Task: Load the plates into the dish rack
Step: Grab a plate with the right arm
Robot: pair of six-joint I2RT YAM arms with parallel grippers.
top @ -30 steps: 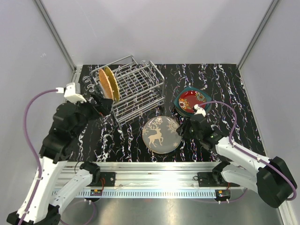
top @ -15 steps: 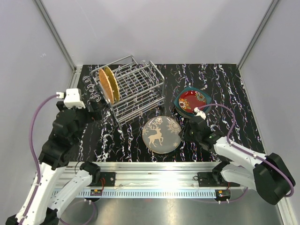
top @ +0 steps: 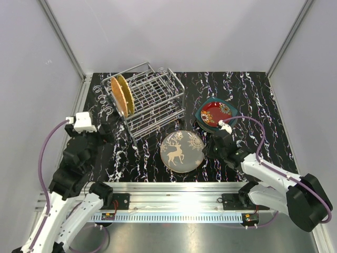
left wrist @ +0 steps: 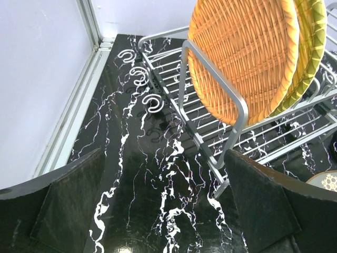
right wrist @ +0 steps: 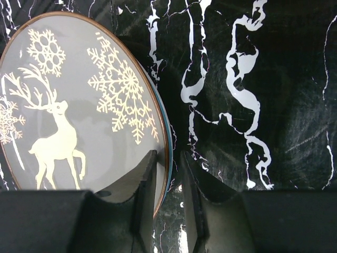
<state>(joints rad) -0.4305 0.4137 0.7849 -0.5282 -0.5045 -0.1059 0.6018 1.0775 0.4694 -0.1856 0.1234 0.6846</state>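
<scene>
A grey plate with a white reindeer point(top: 181, 151) point(right wrist: 79, 105) lies flat at the table's front centre. My right gripper point(top: 206, 149) point(right wrist: 168, 155) straddles its right rim: one finger point(right wrist: 145, 174) rests over the plate's face, the other point(right wrist: 197, 179) stands just outside the rim with a thin gap showing. The silver wire dish rack point(top: 152, 100) point(left wrist: 210, 132) holds an orange woven plate point(top: 121, 97) point(left wrist: 247, 52) upright, with a yellow-green rimmed plate point(left wrist: 310, 47) behind it. My left gripper point(top: 105, 129) point(left wrist: 163, 153) hangs wide open, nothing in it, left of the rack.
A red patterned plate point(top: 217, 112) sits on a dark teal plate point(top: 210, 100) at the right, behind my right gripper. White hook shapes point(left wrist: 142, 87) stick out over the black marbled table from the side of the rack. A metal frame rail point(left wrist: 79, 105) runs along the left edge.
My left arm has drawn back from the rack toward the near left, still open. The right gripper's jaws have narrowed around the reindeer plate's rim.
</scene>
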